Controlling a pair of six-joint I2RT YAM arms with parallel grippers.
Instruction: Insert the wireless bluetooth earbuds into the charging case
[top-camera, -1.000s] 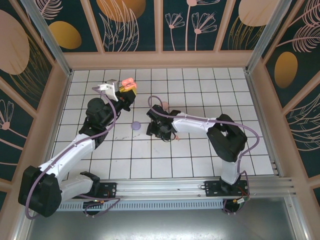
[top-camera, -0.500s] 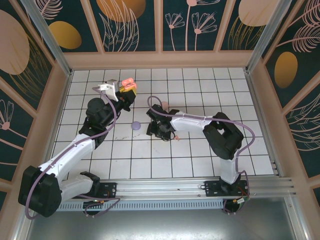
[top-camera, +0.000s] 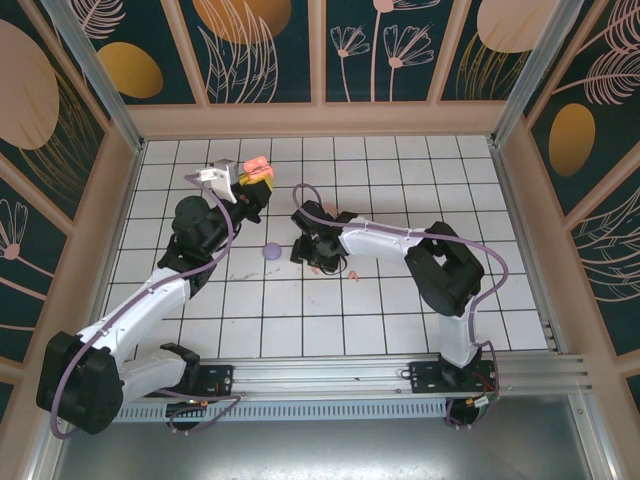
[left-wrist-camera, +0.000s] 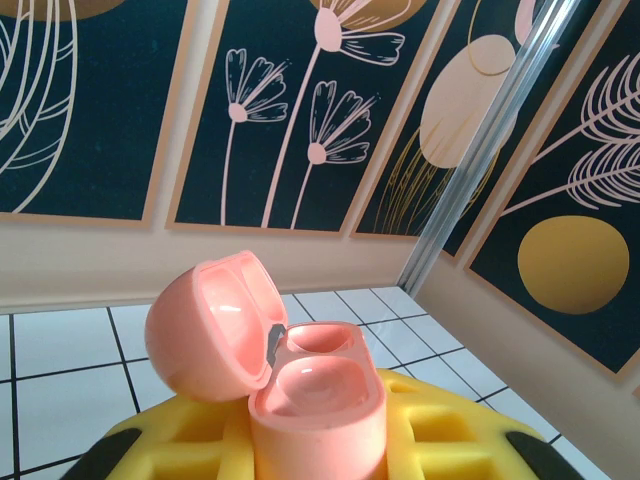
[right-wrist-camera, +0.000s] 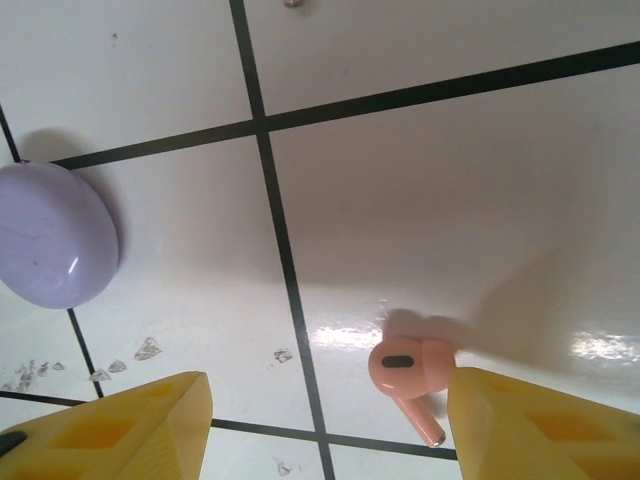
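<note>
Earbud first: a small coral-pink plastic earbud (right-wrist-camera: 410, 372) with a short stem lies flat on the white tiled floor (right-wrist-camera: 450, 150), its stem pointing toward me. My right gripper (right-wrist-camera: 330, 430) hangs low over it with the jaws wide and nothing in them, one yellow foam pad (right-wrist-camera: 110, 425) well off to one side and the other just beside the bud. I cannot tell whether that nearer pad touches the stem tip. A rounded lilac pebble-shaped case (right-wrist-camera: 50, 235) sits closed on the tiles a little way off, apart from the bud.

My left gripper (left-wrist-camera: 315, 445) is nearly closed, clamped on the base of a coral-pink hinged charging case (left-wrist-camera: 315, 390) and holding it up off the floor near the far wall. Its lid is swung open and both wells look empty to me.

I judge the step in hand to be picking up the first bud, so the task is barely begun. The bud sits off-centre in my right jaws. Before closing I should shift sideways until it lies midway, then settle lower and pinch gently, since so light and smooth a thing could skid away. After that comes the carry across to the open case, stem down into a well.
</note>
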